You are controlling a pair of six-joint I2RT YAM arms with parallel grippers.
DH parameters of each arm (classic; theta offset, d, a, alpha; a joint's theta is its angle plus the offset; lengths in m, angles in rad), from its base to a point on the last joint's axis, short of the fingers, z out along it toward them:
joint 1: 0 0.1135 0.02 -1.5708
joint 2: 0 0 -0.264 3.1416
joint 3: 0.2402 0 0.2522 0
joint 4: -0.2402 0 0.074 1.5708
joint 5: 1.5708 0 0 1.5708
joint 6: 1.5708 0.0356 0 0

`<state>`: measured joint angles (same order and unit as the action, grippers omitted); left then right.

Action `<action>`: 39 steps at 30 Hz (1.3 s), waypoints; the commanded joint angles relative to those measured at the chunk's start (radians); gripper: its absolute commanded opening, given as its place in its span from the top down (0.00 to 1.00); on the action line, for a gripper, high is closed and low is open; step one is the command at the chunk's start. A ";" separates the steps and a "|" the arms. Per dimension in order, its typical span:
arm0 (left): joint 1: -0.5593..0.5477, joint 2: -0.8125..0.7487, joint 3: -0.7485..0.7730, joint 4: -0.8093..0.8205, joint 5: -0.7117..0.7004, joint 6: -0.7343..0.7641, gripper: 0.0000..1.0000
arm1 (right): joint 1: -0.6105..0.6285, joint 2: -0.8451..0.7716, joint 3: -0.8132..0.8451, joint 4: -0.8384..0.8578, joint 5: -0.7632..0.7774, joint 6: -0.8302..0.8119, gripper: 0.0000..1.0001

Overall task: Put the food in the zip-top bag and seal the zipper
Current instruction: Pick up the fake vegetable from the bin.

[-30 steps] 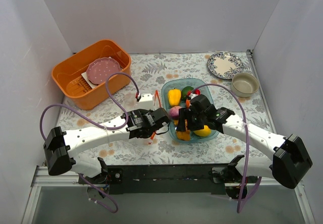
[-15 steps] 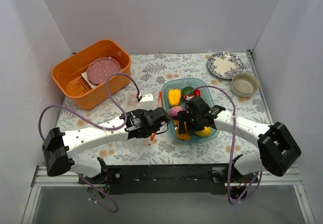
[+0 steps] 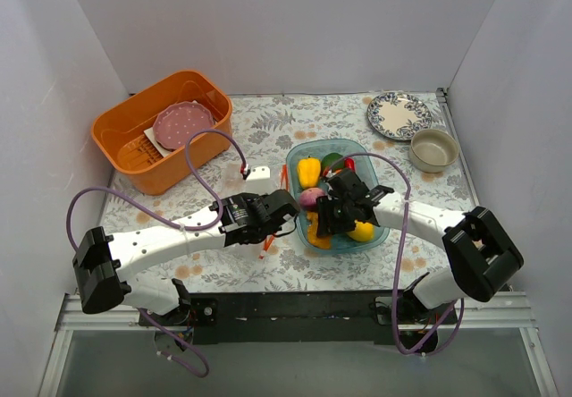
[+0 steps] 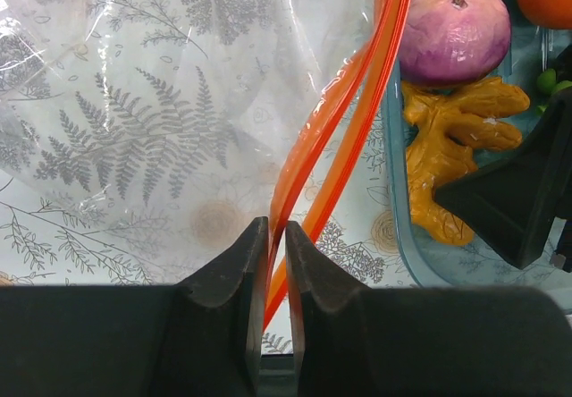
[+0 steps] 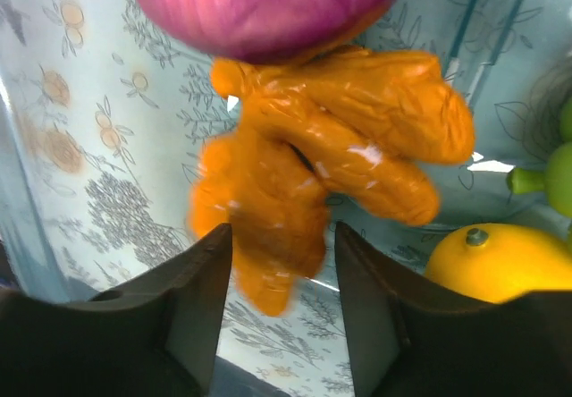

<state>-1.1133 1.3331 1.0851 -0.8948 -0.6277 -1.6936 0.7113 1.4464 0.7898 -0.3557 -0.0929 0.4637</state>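
The clear zip-top bag (image 4: 134, 102) is held up at its mouth left of the blue tray (image 3: 380, 202). My left gripper (image 3: 281, 211) (image 4: 273, 236) is slightly open around one lip of its orange-red zipper (image 4: 357, 120); the other lip runs beside it, apart. The tray holds the food: yellow pepper (image 3: 308, 172), purple onion (image 3: 310, 198) (image 5: 268, 4), lemon (image 3: 360, 232) (image 5: 500, 263), green (image 3: 331, 160) and red (image 3: 349, 164) pieces, and a knobby orange piece (image 5: 313, 164) (image 4: 447, 138). My right gripper (image 3: 323, 220) (image 5: 281, 263) is open, its fingers on either side of the knobby piece's lower end.
An orange basket (image 3: 134, 151) with a pink plate (image 3: 183, 124) stands at the back left. A patterned plate (image 3: 398, 114) and a beige bowl (image 3: 434, 149) sit at the back right.
My right gripper has moved down inside the tray, to the knobby orange piece. The left gripper has stayed on the zipper.
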 commanded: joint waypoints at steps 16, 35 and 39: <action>0.009 -0.051 -0.025 0.014 0.005 0.014 0.85 | -0.027 -0.086 -0.035 0.049 -0.057 0.023 0.99; 0.009 0.049 -0.162 0.296 0.074 0.229 0.52 | -0.032 -0.121 -0.031 0.029 -0.042 0.020 0.99; 0.007 0.084 -0.163 0.287 0.046 0.224 0.52 | -0.036 -0.121 -0.027 0.026 -0.042 0.016 0.99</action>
<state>-1.1088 1.3952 0.9237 -0.6422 -0.5430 -1.4982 0.6842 1.3525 0.7555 -0.3229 -0.1375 0.4896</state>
